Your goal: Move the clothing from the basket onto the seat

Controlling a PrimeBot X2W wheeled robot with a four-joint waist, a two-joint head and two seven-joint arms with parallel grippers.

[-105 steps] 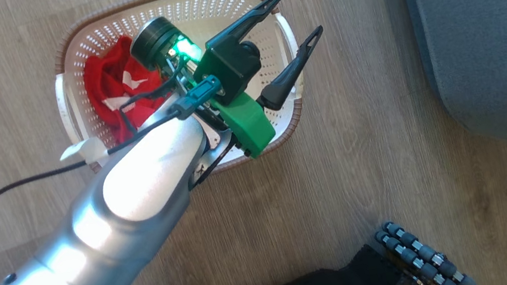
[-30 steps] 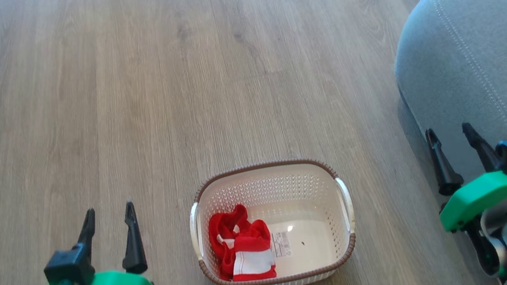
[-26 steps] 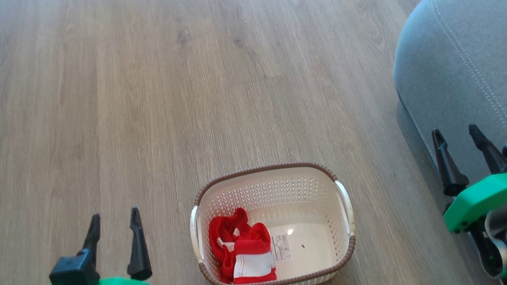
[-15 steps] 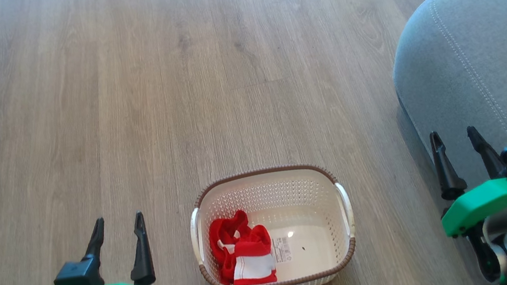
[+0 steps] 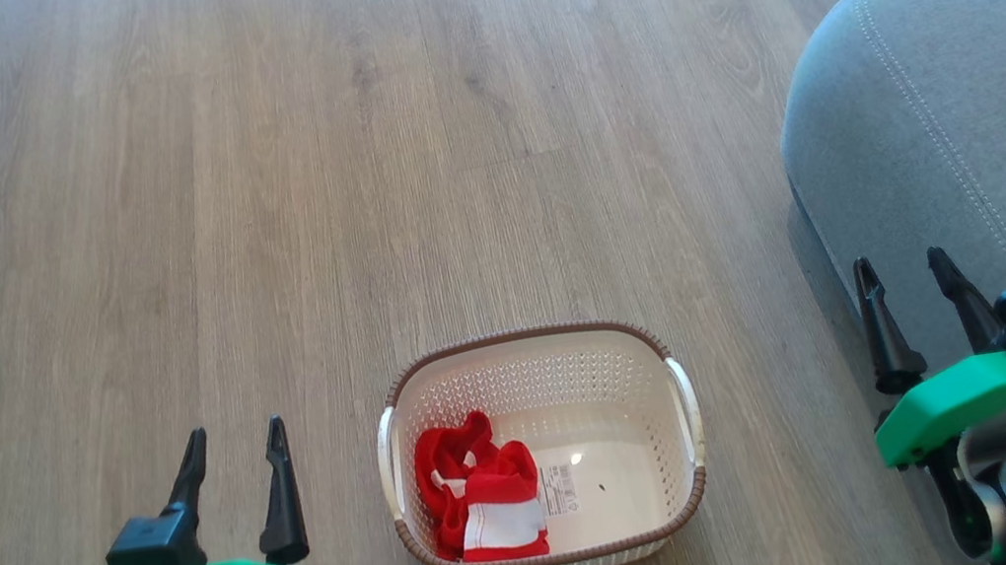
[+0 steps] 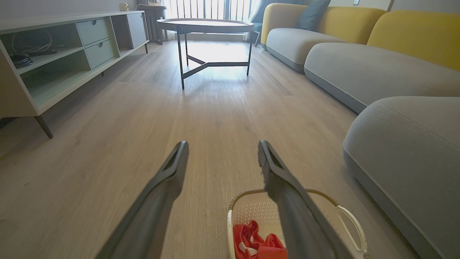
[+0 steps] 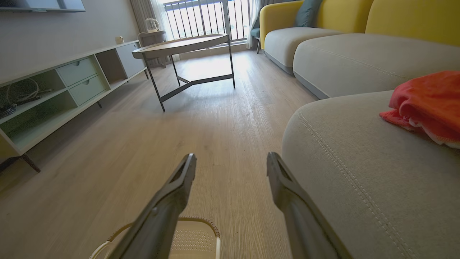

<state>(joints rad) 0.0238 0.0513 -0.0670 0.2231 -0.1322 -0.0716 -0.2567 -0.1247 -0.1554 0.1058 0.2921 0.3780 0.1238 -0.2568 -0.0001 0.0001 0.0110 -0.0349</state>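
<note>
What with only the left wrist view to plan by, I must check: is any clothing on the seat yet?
Observer: Yes, one red garment lies on the seat, at the head view's right edge.
Operator: Where is the right gripper?
Observer: The right gripper hangs open near the seat's rounded corner, holding nothing.
Operator: How full is the basket? A finger blocks it for me.
Observer: The basket holds one red-and-white heap in its left half; the right half is bare down to a sticker.
</note>
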